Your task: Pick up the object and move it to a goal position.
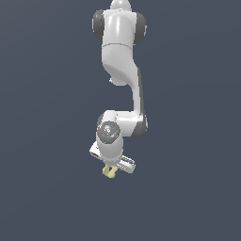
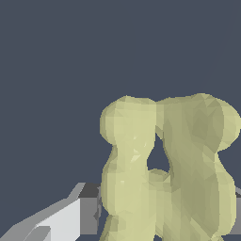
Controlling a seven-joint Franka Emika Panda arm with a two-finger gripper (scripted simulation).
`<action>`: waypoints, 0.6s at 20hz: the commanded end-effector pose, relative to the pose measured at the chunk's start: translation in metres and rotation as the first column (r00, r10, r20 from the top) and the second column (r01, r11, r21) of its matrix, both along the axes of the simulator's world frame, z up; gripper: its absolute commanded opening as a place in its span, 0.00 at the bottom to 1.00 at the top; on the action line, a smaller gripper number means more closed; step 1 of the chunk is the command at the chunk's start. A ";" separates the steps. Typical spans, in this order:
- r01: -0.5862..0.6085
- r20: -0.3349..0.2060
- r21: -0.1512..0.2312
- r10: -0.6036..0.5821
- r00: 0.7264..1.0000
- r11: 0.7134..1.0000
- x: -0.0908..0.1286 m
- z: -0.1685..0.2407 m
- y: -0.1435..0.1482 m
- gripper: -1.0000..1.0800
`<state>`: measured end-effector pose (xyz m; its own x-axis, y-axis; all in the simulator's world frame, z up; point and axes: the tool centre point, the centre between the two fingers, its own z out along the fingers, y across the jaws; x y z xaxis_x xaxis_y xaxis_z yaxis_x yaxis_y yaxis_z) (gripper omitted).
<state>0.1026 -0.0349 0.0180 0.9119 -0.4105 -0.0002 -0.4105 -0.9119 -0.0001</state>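
gripper (image 1: pixel 112 165) hanging under the white arm (image 1: pixel 123 56) in the exterior view, with the pale-yellow object (image 1: pixel 109 172) poking out at 6 o'clock; appearing clamped on it, jaw gap hidden. looking small, light, rigid, knobbly; probably best pinched across the joined stem.

filling the wrist view, object (image 2: pixel 164 169) showing two forked prongs, a grey finger (image 2: pixel 89 214) touching at 8 o'clock, detail lacking outside. not showing any goal marker.
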 end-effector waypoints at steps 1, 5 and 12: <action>0.000 0.000 0.000 0.000 1.000 1.000 0.000 0.000 0.000 0.00; 0.000 0.000 0.000 0.000 1.000 1.000 0.000 0.000 0.000 0.00; 0.000 0.000 0.000 0.000 1.000 1.000 -0.003 0.004 0.004 0.00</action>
